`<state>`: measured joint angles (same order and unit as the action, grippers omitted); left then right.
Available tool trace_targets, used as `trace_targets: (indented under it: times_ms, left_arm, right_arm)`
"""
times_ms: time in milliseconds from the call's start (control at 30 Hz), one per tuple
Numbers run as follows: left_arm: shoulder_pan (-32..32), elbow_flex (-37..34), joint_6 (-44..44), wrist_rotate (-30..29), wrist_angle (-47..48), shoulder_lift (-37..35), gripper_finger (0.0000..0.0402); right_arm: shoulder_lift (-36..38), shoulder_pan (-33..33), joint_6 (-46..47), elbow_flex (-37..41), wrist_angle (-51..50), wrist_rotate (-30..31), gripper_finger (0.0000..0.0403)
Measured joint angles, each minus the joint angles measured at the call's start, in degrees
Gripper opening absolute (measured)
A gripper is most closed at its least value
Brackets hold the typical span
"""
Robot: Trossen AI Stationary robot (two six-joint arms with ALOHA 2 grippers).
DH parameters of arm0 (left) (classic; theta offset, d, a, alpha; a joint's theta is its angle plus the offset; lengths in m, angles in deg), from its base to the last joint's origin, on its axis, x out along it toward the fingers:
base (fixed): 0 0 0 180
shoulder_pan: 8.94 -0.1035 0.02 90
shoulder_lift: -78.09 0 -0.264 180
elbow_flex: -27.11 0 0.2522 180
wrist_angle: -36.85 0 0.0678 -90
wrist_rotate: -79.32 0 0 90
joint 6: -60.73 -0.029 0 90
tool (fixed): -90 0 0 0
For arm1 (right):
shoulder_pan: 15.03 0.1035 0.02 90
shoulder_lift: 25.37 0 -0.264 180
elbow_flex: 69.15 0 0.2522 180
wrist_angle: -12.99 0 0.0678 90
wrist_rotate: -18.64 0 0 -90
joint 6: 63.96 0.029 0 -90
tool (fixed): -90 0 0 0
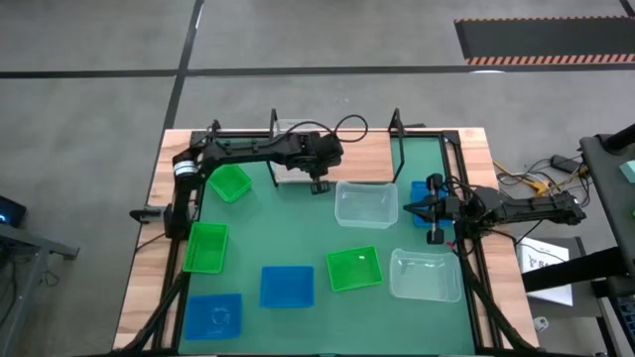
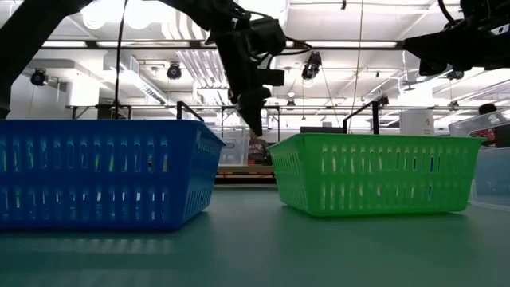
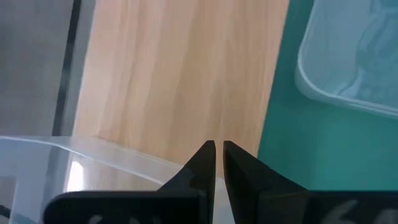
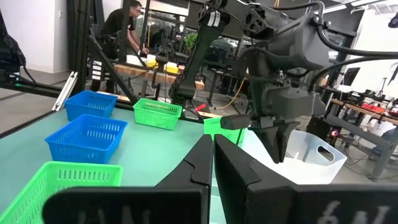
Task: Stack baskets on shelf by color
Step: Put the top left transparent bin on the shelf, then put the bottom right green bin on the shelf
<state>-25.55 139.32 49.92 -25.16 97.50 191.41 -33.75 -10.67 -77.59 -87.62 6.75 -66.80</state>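
Baskets, nine counted in the high view, small rectangular plastic bins with slotted or moulded walls and rolled rims. One clear basket [image 1: 290, 171] is seen on the shelf [image 1: 362, 154], a light-brown wooden board with visible grain, framed by thin black metal uprights at the far edge of the table; its translucent rim is just beside the left gripper [image 1: 318, 184], whose dark fingers are pressed nearly together, holding nothing, in the left wrist view. Whether the basket sits fully on the board or partly over the mat cannot be told. Eight baskets are judged to remain unplaced on the green mat [image 1: 298, 233]: two clear ones, one [image 1: 365, 203] just in front of the shelf and one [image 1: 425, 275] near the right front; three green, one tilted [image 1: 229, 182] at left beside the left arm, one [image 1: 205, 247] further forward at left, one [image 1: 354, 268] at centre front; three blue, two at the front left [image 1: 213, 316] [image 1: 287, 286] and one [image 1: 420, 203] partly hidden under the right arm. No stack by colour is yet formed; the task is judged to be at an early stage. The green and blue bins are opaque, glossy and lattice-walled, as shown closely in the low view; the clear bins are smooth-sided and frosted. The right gripper [image 1: 434, 211] is held over the right side of the mat with fingers pressed together, holding nothing.
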Motion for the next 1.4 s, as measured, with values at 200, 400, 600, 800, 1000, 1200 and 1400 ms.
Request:
trace_targets:
  times_ms: [200, 400, 600, 800, 1000, 1200, 1400]
  left_arm:
    - [2.53, 0.27, 1.57, 0.35, -0.50, -3.11, 0.0015]
    - [11.69, -5.10, 2.13, 0.80, -10.44, -11.17, 0.0015]
    - [23.21, -18.32, -0.22, 0.77, -30.81, -20.10, 0.0015]
    - [30.86, -33.77, -5.78, -0.94, -52.46, -27.80, 0.0015]
    - [32.58, -46.29, -9.56, -5.59, -71.15, -33.11, 0.0015]
    - [31.83, -54.50, -9.99, -7.54, -79.18, -37.75, 0.0015]
    - [31.83, -57.88, -10.64, -9.49, -79.41, -41.98, 0.0015]
  right_arm:
    - [-0.02, 0.00, 0.09, 0.00, -0.33, 0.00, 0.0009]
    - [-0.10, 0.00, 1.22, 0.00, -0.37, 0.00, 0.0009]
    - [-0.44, 0.00, 3.15, -0.02, -0.28, -0.04, 0.0009]
    - [-3.48, 0.31, 3.17, -1.07, 3.64, -0.66, 0.0009]
    - [-11.51, 1.03, 2.67, -6.96, 3.60, -1.75, 0.0009]
    - [-22.86, 1.03, -0.52, -15.30, 1.19, -5.90, 0.0009]
    - [-32.61, 2.69, -7.60, -24.83, -5.61, -8.10, 0.0012]
